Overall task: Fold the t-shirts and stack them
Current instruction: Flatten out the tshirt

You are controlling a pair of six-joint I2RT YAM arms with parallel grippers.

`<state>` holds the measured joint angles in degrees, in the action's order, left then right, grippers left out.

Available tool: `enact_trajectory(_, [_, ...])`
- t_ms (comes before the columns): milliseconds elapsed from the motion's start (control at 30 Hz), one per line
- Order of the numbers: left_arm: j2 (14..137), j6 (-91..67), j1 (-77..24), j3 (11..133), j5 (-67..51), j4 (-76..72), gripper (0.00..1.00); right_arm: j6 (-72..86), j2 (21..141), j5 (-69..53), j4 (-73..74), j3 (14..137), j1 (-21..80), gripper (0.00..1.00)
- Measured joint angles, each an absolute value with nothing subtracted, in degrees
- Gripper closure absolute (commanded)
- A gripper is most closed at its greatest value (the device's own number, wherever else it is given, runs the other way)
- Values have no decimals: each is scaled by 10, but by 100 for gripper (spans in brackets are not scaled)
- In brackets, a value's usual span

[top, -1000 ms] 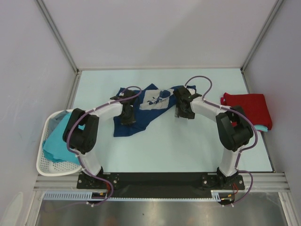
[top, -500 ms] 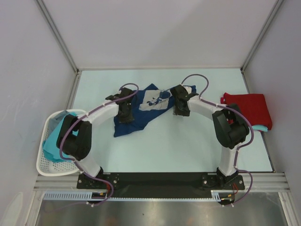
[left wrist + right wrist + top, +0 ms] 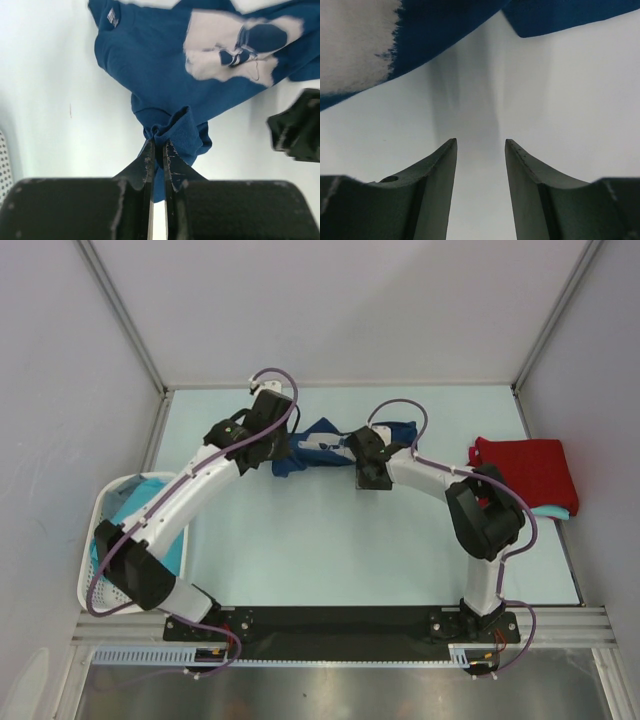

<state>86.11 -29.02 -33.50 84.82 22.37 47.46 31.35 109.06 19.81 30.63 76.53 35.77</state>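
Top view, the cloth: the navy t-shirt (image 3: 318, 443) lies crumpled on the far middle of the counter (image 3: 330, 550), between my two arms.
Top view, the stack: a red t-shirt (image 3: 525, 465) lies folded at the right edge of the counter. A turquoise one shows from under it, so I judge that the navy one must end there.
Top view, the rest: more turquoise cloth waits in the white basket (image 3: 92, 592) at the left.
Top view, my claws: the left claw (image 3: 270, 450) is at the left end of the navy cloth, and the right claw (image 3: 367, 478) is just beside its right part.
Left wrist view, the grip: the left claw (image 3: 157, 147) is pinched narrow on a small bunch of the navy t-shirt (image 3: 150, 65). The grey print (image 3: 220, 45) faces up beyond it.
Left wrist view, the advice: I think the pinch holds several layers, so I should pull gently, or the bunch will slip out.
Right wrist view, the grip: the right claw (image 3: 480, 150) stands wide and holds nothing. Only bare counter (image 3: 545, 90) is between its fingers, and the edge of the navy t-shirt (image 3: 435, 25) is a little ahead.
Right wrist view, the advice: I should go forward and low, and take one edge only. Then both claws should draw apart until the cloth lies flat for the fold.
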Motion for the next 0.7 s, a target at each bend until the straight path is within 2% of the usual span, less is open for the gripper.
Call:
enact_trajectory(333, [840,-253,-363,1047,322,527,100,313,1011,216,327,765,384,50])
enact_trajectory(700, [845,-167,-424,1202,434,539,100,307,888,236,344,765,412,48])
